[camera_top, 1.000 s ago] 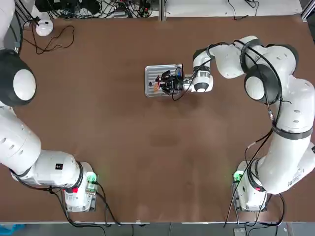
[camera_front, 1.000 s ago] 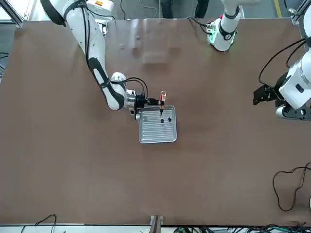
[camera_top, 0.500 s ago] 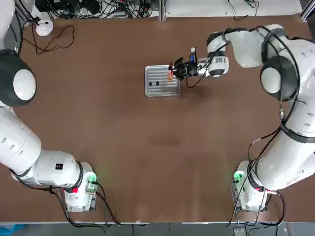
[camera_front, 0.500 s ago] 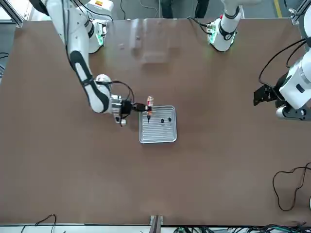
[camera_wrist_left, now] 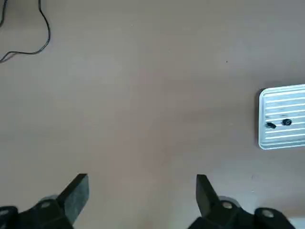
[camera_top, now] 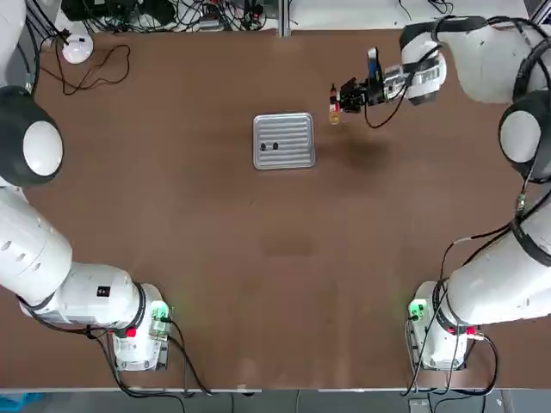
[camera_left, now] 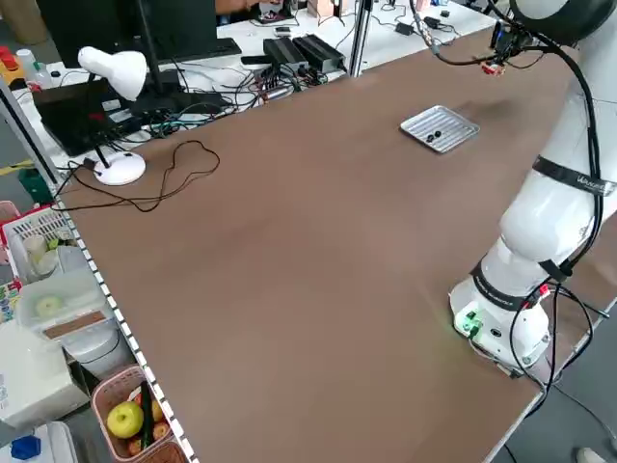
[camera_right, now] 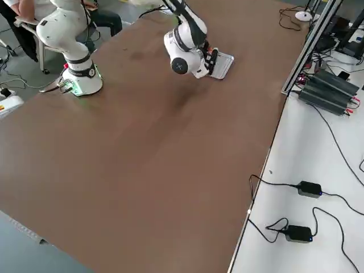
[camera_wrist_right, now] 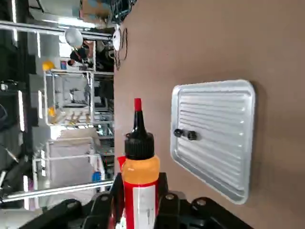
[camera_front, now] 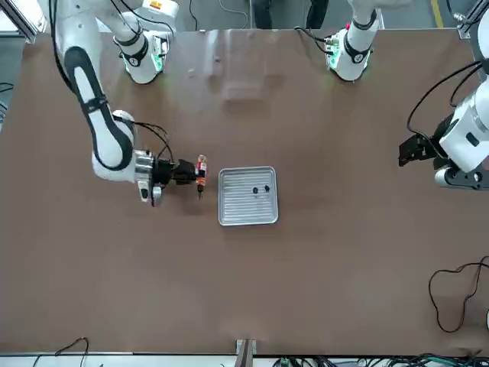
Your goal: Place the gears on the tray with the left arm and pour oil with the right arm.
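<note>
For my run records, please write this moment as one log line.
right tool: shut on oil bottle, beside tray | left tool: open, empty | gears: both on tray

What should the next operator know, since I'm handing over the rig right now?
Right end effector: shut on the oil bottle, above the table to the tray's right.
Left end effector: open and empty, above the table to the tray's left.
Both gears lie on the ribbed metal tray.
Done: gears placed.
Left: perhaps setting the bottle down; whether oil was poured, I cannot tell, so check first.
</note>
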